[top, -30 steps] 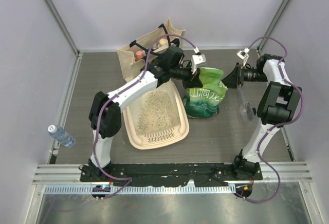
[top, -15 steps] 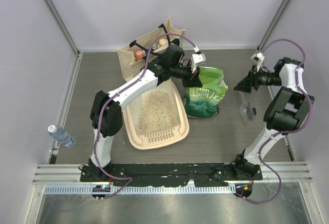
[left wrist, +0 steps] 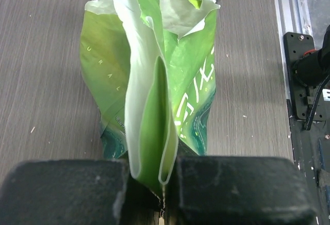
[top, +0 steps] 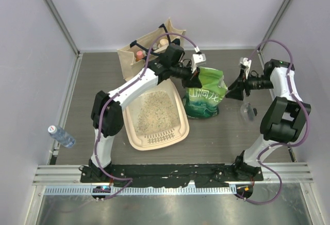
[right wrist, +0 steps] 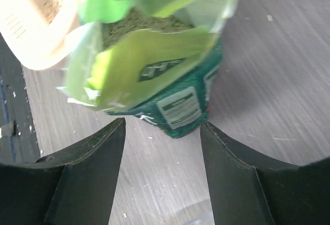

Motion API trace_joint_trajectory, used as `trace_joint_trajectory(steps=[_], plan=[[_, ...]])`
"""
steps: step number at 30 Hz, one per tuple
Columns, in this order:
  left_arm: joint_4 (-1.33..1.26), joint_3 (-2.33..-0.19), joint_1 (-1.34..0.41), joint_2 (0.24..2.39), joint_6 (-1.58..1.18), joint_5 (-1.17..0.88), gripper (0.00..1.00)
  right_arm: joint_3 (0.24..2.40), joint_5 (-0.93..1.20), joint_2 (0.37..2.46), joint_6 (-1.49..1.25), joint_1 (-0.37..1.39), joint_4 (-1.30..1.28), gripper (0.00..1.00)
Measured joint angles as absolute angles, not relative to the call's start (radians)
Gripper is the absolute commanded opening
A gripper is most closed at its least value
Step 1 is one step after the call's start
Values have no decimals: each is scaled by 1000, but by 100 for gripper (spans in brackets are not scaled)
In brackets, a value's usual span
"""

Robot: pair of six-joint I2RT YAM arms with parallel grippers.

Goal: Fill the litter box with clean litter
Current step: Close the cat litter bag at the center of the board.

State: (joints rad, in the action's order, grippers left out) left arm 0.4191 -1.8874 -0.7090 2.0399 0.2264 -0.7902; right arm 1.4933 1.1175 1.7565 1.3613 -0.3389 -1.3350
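The litter box (top: pixel 135 134) is a cream plastic tray with rounded corners and a wide rim, and its ribbed slotted strip is at the near end. It lies on the bench (top: pixel 221 132) left of centre, in front of the left arm, with its far end near a beige tote bag (top: pixel 133 54). The litter (top: pixel 154 109), pale sandy granules with darker and greenish specks, covers most of the tray's floor. Just right of the tray stands a green bag (top: pixel 206 98) with its top open; the right wrist view shows granules inside. The left pincer (left wrist: pixel 151 181) is clamped on a folded flap of the bag's upper edge. The right pincer (right wrist: pixel 161 127) is empty, with its fingers apart. It points at the bag from the right, near it but not touching. A water bottle (top: pixel 62 136) lies at the bench's left edge.
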Motion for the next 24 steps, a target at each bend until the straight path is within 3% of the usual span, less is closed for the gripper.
trace_joint_trajectory(steps=[6, 12, 24], plan=[[479, -1951, -682, 2074, 239, -805, 0, 1332, 1095, 1632, 1408, -288, -1350, 65], [491, -1952, -665, 2075, 239, -822, 1, 1326, 1152, 1562, 1403, -287, -1352, 68], [490, -1949, -665, 2075, 216, -849, 2, 1397, 1287, 1691, 1399, -229, -1351, 68]])
